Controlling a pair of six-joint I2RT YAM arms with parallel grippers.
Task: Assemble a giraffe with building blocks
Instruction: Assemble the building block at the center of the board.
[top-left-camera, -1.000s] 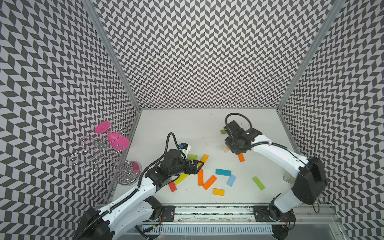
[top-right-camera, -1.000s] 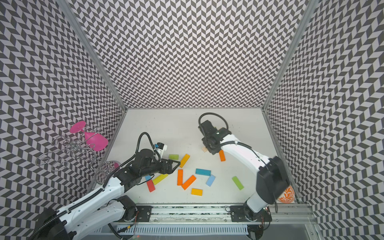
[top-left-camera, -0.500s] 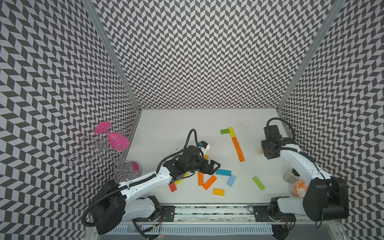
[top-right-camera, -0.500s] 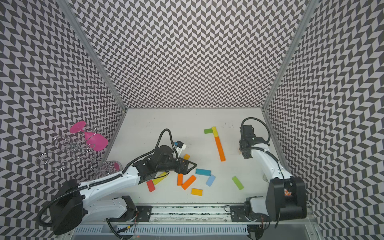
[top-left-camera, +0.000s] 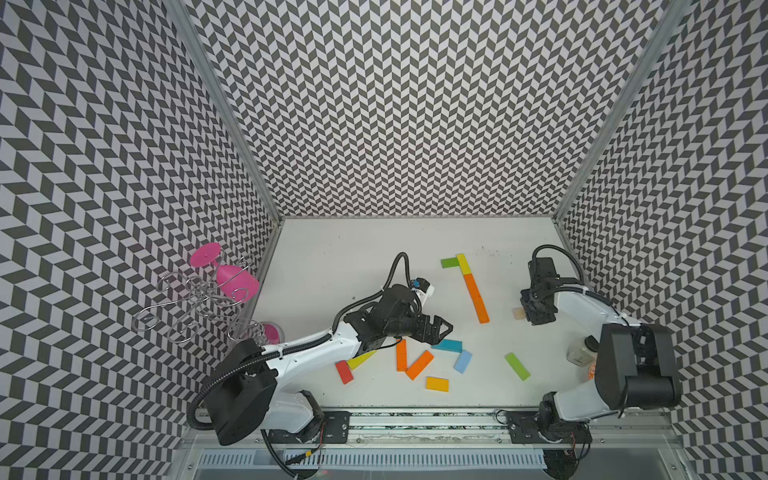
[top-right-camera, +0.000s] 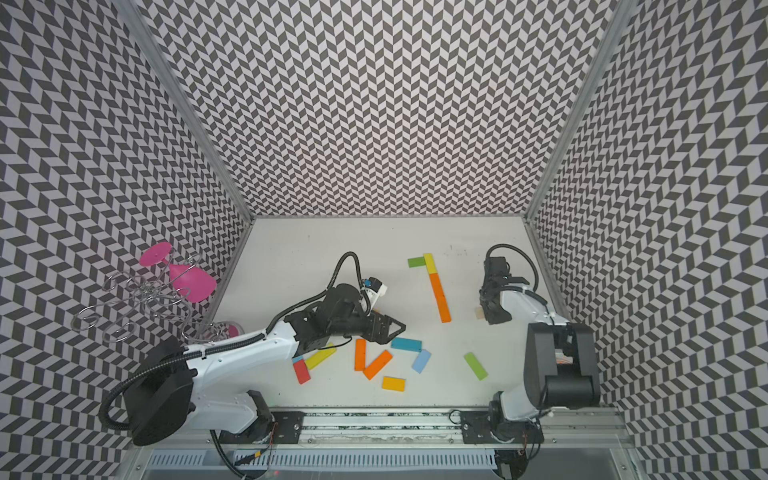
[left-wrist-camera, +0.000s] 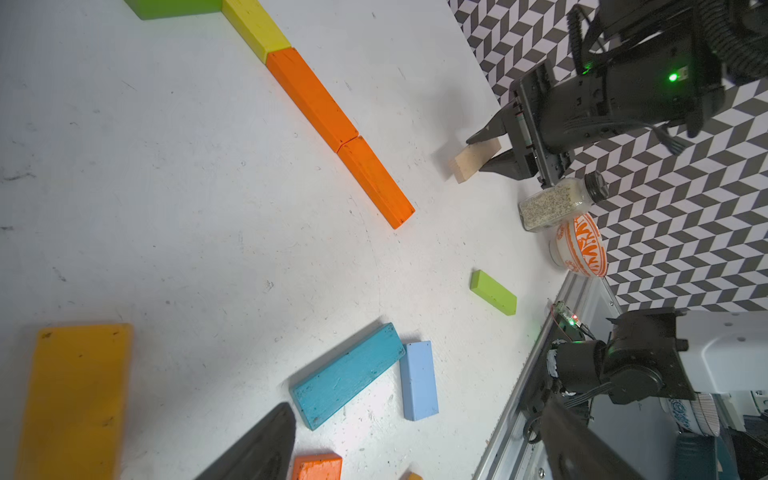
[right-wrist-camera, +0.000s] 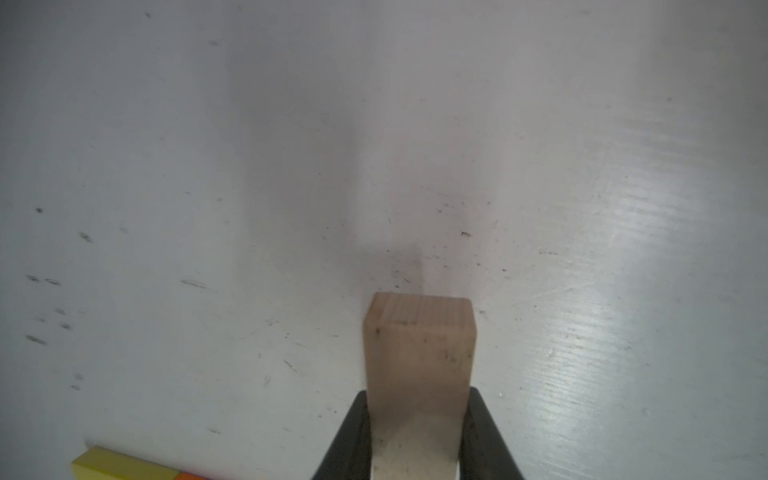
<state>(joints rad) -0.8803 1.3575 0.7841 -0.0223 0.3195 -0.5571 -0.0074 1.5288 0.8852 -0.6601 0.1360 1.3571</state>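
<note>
right gripper (top-left-camera: 524, 312) pinches a pale bare-wood block (top-left-camera: 518, 314) by the tabletop (top-left-camera: 353, 257) right edge, orange block row (top-left-camera: 476, 297) ending nearby inward; left gripper (top-left-camera: 441, 333) gapes empty.

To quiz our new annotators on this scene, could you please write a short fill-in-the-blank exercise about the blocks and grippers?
1. The right gripper grips the plain wooden block, while the left gripper has its jaws ___.
2. In the joined row, the green block touches only the ___ block.
3. That row holds ___ orange blocks.
Missing words: open; yellow; two.
</note>
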